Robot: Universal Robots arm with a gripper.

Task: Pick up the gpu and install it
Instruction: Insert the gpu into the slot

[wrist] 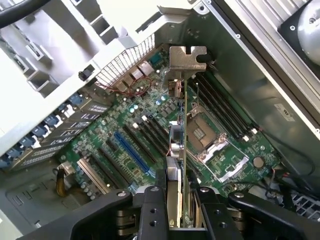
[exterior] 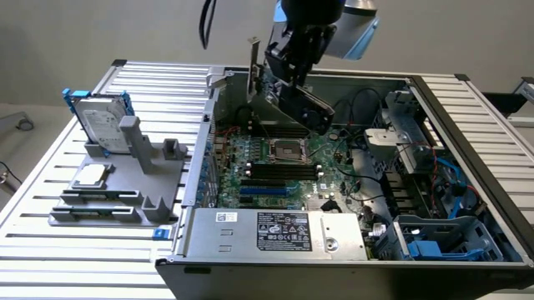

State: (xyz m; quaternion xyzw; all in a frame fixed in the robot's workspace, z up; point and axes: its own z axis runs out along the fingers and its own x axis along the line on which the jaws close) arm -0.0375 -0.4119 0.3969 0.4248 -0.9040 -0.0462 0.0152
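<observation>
The tool is clamped on the gpu, pinching its 2 flat sides near 1 end. The card hangs on its edge, above the green board inside the open case. I think it is light and stiff but easy to break, so a gentle hold is best. The white label on the silver box has writing too tiny to read.

A plain pale grey wall stands behind a table of ribbed aluminium slats. Bright light glares off the slats, and grey floor shows at the exterior view's left
</observation>
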